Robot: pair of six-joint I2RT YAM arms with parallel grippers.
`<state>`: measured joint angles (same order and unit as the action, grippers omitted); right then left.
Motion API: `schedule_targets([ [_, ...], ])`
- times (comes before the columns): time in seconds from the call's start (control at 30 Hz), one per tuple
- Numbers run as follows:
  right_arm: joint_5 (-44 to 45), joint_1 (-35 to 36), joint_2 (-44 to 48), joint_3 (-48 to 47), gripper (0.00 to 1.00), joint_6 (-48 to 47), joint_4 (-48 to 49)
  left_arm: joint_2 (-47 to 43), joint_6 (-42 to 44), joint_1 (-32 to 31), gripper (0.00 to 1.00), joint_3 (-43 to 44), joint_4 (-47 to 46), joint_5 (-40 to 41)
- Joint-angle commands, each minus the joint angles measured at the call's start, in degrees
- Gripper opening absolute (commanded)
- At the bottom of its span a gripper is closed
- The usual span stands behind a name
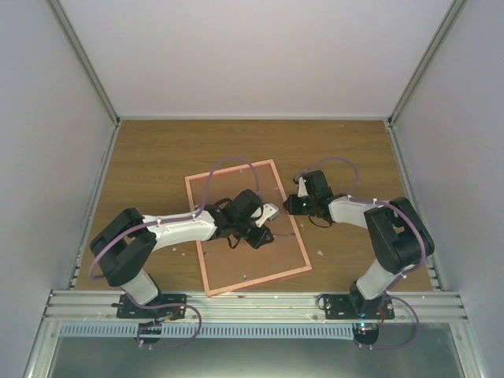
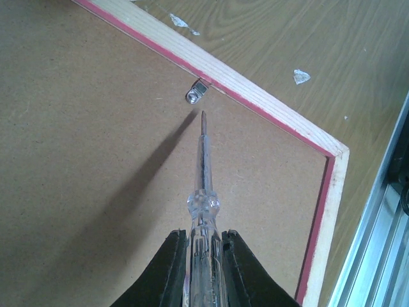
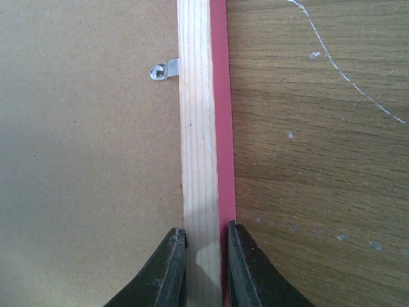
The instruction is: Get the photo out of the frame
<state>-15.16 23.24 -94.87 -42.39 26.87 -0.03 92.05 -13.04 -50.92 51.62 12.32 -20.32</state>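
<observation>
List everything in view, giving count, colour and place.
frame: one, pink rim, lying back up at the centre of the table.
backing board: one, brown, inside the frame.
clip: one in each wrist view, silver, at the rim; possibly the same one.
screwdriver: one, clear handle, in the left claw, tip close to the clip.
flecks: several, whitish, on the table.
table: one, brown wood.
rail: one, silver, near edge.
left claw: black, shut on the screwdriver.
right claw: black, shut on the frame's rim.
</observation>
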Motion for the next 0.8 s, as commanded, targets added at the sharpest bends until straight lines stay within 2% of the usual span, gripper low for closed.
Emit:
schedule_targets([
  [0.0,-3.3,0.9,-0.2,0.6,0.03,2.3,2.5,1.2,0.7,-0.5,0.0,2.2,-3.7,0.8],
  [0.53,-4.0,1.0,-0.8,0.8,0.02,2.1,2.9,5.4,1.0,-0.5,0.0,5.6,-3.9,3.4],
  [0.77,-4.0,0.9,-0.8,0.8,0.02,2.0,2.9,4.1,0.5,-0.5,0.0,3.9,-4.0,4.6],
])
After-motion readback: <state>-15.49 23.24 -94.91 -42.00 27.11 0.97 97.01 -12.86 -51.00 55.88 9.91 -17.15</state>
